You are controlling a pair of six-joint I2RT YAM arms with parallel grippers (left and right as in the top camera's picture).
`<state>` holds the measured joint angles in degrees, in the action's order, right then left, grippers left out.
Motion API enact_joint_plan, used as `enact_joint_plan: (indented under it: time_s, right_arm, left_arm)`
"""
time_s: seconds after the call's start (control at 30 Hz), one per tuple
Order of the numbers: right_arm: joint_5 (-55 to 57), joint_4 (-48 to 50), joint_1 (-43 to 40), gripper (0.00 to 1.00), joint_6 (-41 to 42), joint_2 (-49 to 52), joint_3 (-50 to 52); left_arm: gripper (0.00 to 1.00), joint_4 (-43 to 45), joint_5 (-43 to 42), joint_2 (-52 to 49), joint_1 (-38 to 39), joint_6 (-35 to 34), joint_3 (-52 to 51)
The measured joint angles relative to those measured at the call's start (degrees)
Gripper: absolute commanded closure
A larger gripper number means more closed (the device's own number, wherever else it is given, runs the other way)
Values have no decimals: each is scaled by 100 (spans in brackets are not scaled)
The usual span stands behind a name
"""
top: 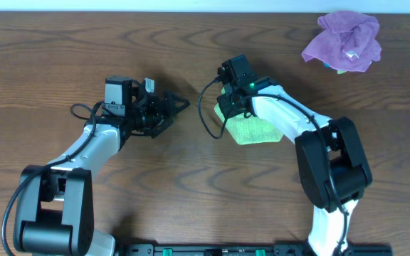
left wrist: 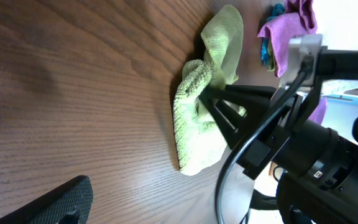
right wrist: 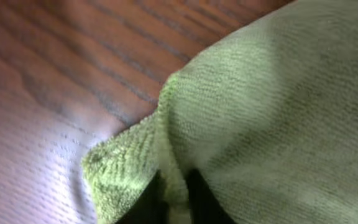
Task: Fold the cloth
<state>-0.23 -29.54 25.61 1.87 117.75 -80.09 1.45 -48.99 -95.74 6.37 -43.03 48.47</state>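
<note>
A light green cloth (top: 256,131) lies bunched on the wooden table near the middle. It also shows in the left wrist view (left wrist: 194,124) and fills the right wrist view (right wrist: 278,106). My right gripper (top: 228,108) is shut on a fold at the cloth's left edge, with the pinched fold between its black fingers (right wrist: 176,199). The left wrist view shows it from the side (left wrist: 209,92). My left gripper (top: 176,108) is open and empty, left of the cloth and not touching it. Both of its fingers (left wrist: 55,204) show in its own view.
A crumpled purple cloth (top: 344,41) lies at the back right of the table with a bit of teal fabric under it, and it also shows in the left wrist view (left wrist: 288,25). A black cable loops from the right wrist beside the green cloth.
</note>
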Motion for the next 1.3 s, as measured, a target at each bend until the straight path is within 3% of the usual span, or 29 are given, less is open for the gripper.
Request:
enact_joint_plan:
  time_s: [0.2, 0.53, 1.3]
  right_arm:
    - [186, -409, 0, 99, 0, 0, -334]
    - [1773, -848, -94, 99, -9, -7, -1880]
    - [2710, -2514, -1792, 99, 96, -7, -1923]
  left_arm:
    - [5, 0, -17, 0, 0, 70, 0]
    - [5, -181, -59, 0, 0, 240, 0]
    - [4, -295, -70, 0, 0, 304, 2]
